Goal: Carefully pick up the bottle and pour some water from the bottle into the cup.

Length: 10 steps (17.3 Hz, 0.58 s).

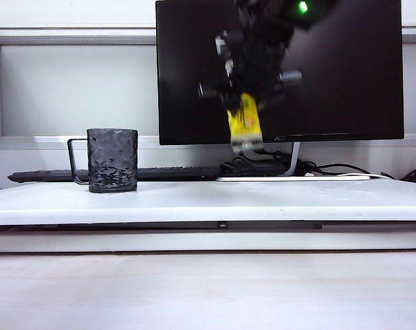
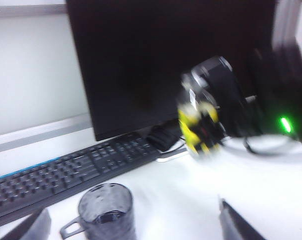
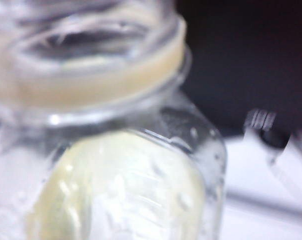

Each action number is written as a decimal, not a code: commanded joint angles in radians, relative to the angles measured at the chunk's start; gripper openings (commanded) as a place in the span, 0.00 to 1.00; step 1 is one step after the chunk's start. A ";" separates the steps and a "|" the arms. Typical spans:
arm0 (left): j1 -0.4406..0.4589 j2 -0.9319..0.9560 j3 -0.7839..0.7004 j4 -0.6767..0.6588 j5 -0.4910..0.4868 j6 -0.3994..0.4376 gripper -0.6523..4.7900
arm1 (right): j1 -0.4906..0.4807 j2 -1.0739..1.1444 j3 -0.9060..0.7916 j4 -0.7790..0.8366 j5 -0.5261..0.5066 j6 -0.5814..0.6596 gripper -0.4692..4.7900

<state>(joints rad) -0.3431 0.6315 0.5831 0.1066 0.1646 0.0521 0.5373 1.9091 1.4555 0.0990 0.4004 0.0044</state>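
Bottle (image 1: 245, 124) aloft in right pincer (image 1: 243, 103), left pincer (image 2: 136, 227) open, white table (image 1: 263, 199), monitor (image 1: 345, 69)

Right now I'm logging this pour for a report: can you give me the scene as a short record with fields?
bottle: lifted clear of the table, in front of the monitor, uncapped, blurred
right gripper: shut on the bottle, up at right of centre
left gripper: open, empty, above the cup
cup: upright on the white table, left of the bottle, handle to the left
keyboard: behind the cup
pouring: not yet, no stream visible
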 commanded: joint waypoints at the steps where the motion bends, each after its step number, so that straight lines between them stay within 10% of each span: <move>1: 0.002 -0.001 0.003 0.005 -0.007 0.002 1.00 | 0.001 -0.008 -0.139 0.175 -0.003 0.065 0.41; 10: 0.002 0.000 0.003 -0.023 -0.007 0.000 1.00 | 0.001 -0.005 -0.346 0.340 -0.056 0.129 0.41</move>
<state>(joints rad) -0.3435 0.6315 0.5831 0.0765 0.1600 0.0521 0.5369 1.9034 1.1271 0.4728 0.3561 0.1421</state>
